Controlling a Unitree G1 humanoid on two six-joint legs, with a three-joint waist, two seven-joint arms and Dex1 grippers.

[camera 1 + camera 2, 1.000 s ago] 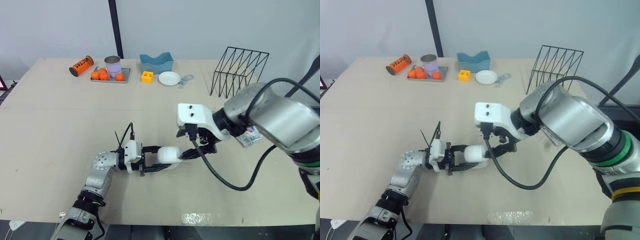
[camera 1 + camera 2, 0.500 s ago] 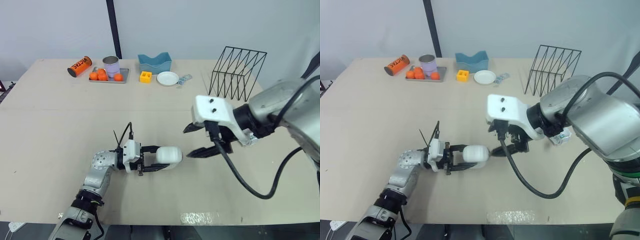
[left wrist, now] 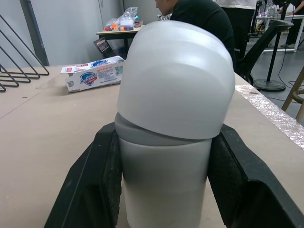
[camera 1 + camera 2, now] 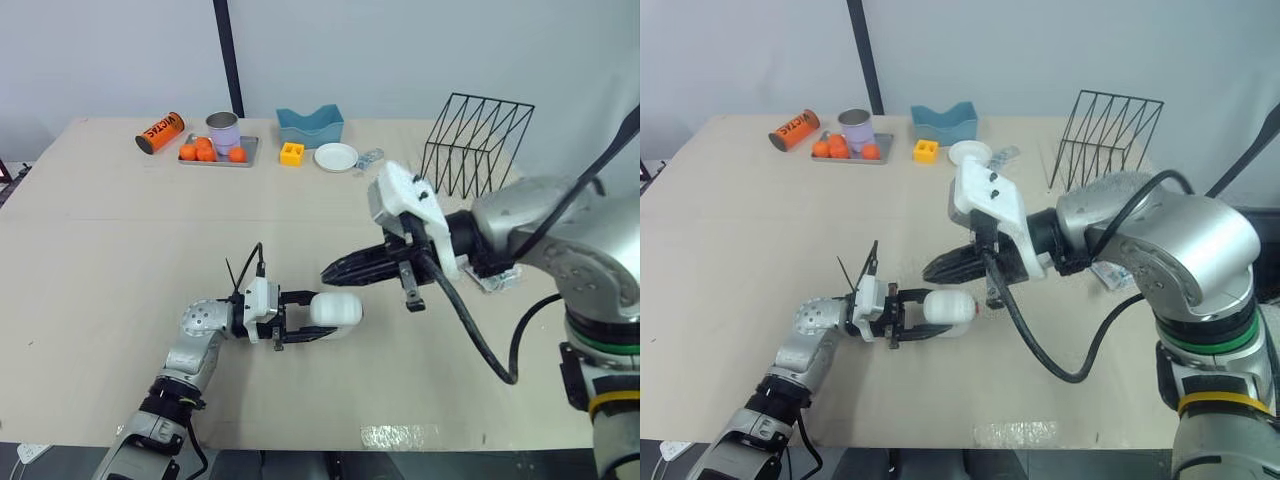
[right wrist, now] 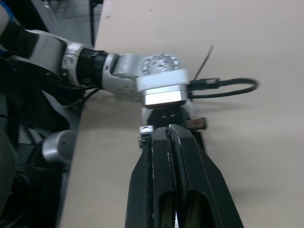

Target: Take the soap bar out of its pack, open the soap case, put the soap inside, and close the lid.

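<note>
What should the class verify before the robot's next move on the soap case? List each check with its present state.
1. Soap case gripped between the fingers of the left gripper: ok.
2. Right gripper shut and holding nothing: ok.
3. Right gripper just above the case, apart from it: ok.
4. Lid sitting over the base: ok; whether it is fully shut: cannot tell.
5. Soap bar inside the case: cannot tell.
6. Soap pack lying on the table, away from the case: ok.
</note>
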